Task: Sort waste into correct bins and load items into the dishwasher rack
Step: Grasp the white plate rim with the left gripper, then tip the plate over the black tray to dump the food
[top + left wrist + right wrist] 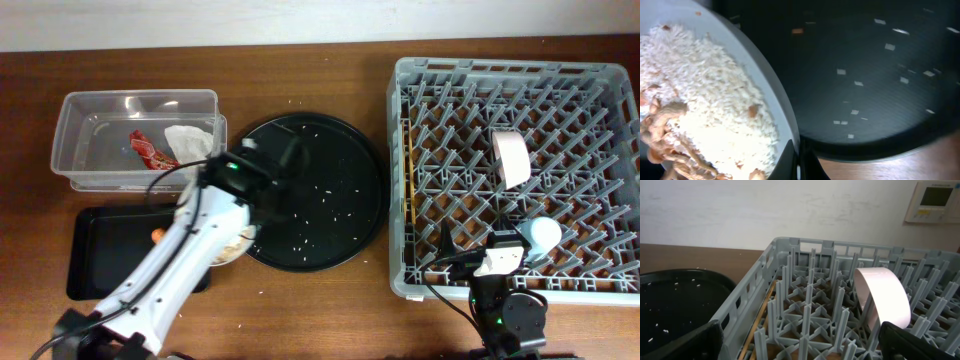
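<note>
My left gripper (799,161) is shut on the rim of the white bowl (747,65), which holds loose rice (705,95) and beige scraps (665,135). In the overhead view the bowl (232,250) sits under the left arm, between the shallow black tray (105,250) and the round black tray. An orange piece (157,235) lies in the shallow tray. The clear tub (90,110) holds the red wrapper (150,150) and the white napkin (188,143). The grey rack (420,75) holds the pale dish (510,157), the small cup (545,234) and the chopsticks (405,190). My right gripper (805,345) is open over the rack's near edge.
The large round black tray (330,160) lies mid-table with scattered rice grains (855,82). In the right wrist view the pale dish (882,297) stands among the rack's pegs and a chopstick (757,330) lies along the left wall. Bare wood runs along the front.
</note>
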Robot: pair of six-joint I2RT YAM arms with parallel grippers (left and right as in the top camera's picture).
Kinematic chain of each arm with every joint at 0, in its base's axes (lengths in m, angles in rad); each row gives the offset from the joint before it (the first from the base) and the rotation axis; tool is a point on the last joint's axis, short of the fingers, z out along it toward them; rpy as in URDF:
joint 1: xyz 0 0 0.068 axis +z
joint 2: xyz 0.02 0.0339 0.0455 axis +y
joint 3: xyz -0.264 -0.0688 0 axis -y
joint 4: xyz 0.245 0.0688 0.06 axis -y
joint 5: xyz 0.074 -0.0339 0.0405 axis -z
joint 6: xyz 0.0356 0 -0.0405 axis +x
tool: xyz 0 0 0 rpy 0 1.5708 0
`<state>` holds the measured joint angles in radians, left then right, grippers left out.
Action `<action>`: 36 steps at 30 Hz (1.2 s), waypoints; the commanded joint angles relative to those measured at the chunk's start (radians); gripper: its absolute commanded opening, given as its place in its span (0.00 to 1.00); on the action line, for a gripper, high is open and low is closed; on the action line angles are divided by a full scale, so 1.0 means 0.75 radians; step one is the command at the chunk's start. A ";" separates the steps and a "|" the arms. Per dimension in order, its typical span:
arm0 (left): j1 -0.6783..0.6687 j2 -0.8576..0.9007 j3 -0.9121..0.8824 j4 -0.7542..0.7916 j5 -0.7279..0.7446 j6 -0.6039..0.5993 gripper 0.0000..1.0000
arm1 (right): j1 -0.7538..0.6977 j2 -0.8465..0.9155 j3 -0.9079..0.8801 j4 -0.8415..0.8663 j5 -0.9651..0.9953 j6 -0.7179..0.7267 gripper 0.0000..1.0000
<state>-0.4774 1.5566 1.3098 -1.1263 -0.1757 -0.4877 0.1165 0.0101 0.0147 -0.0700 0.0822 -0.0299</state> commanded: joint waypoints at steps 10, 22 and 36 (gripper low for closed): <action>0.733 -0.112 0.018 -0.025 0.727 0.336 0.00 | -0.008 -0.009 -0.012 -0.002 0.007 0.001 0.98; 1.367 -0.378 -0.219 -0.008 1.321 0.761 0.00 | -0.008 -0.009 -0.012 -0.002 0.007 0.001 0.98; 1.958 -0.549 -0.406 -0.223 2.013 1.391 0.01 | -0.008 -0.009 -0.012 -0.002 0.007 0.001 0.98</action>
<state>0.9733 1.2118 1.0058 -1.2919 1.2469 0.4664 0.1165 0.0101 0.0147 -0.0700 0.0822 -0.0296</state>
